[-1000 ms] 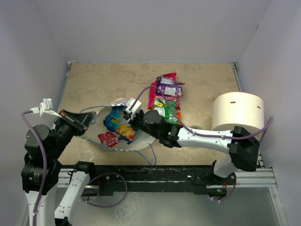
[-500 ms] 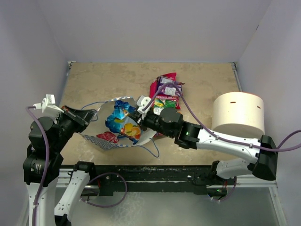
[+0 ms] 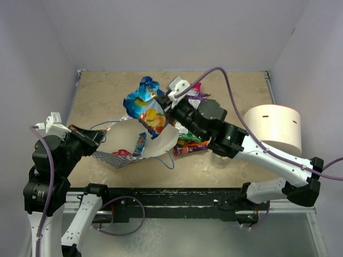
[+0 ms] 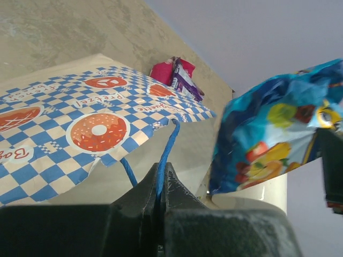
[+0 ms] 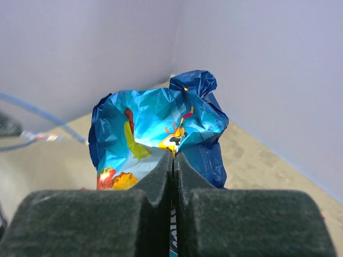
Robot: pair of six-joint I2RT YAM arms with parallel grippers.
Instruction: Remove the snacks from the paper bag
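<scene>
Lifted since the earlier view, the blue snack packet has been carried up and back, out of the paper bag, and the right arm has been swung away with it. On the left, the left end effector is pressed together on the thin blue cord handle, so the bag is held in place on the tabletop. If the cord is let slip, the bag could be dragged along or flopped shut. Inside the white mouth two small snacks are seen, a red packet and a striped stick packet, so the job is judged not done yet. Above the far rim of the bag, the blue packet is pinched at a crumpled edge by the right end effector, whose pads are squeezed tight on the foil. Only a small bit of slippery foil is held, so the packet could be dropped back into the bag if it is swung fast. Further right, a pile of snacks is lying on the tabletop, just beside the bag and partly under the right arm. These could be knocked about when the packet is set down. At the far right a big white roll is standing near the arm and could be bumped.
</scene>
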